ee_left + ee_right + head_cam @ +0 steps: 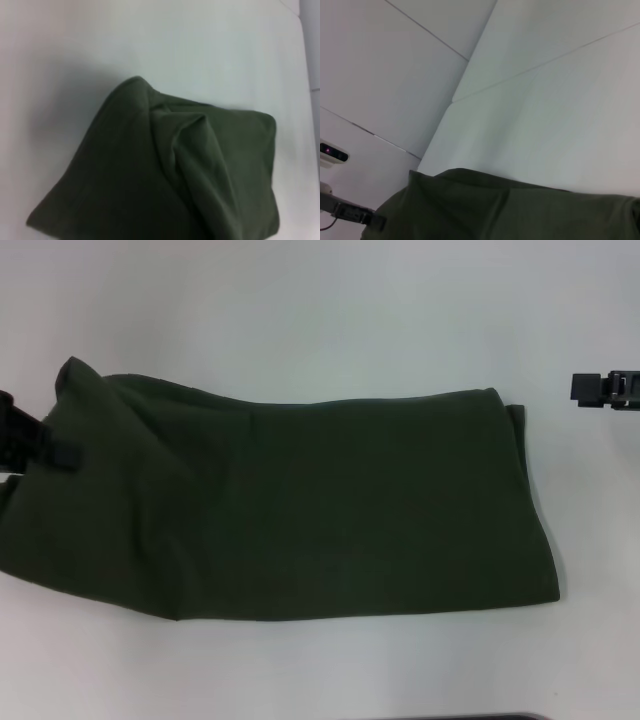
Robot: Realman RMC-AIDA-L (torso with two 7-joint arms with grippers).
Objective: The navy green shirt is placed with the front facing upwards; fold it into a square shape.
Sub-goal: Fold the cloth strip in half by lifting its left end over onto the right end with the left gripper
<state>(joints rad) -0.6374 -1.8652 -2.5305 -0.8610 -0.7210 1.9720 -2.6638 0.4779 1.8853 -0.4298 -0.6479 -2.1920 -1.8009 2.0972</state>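
Navy green shirt [300,510] folded, left wrist view shows bunched corner

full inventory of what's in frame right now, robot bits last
navy green shirt: 1, dark olive green, folded into a long band across the middle of the table; its end on the robot's left is raised and bunched
table: 1, white, under the shirt
left hand: 1, black, at the shirt's raised end on the robot's left, seemingly gripping the cloth
right hand: 1, black, at the head view's right edge, clear of the shirt
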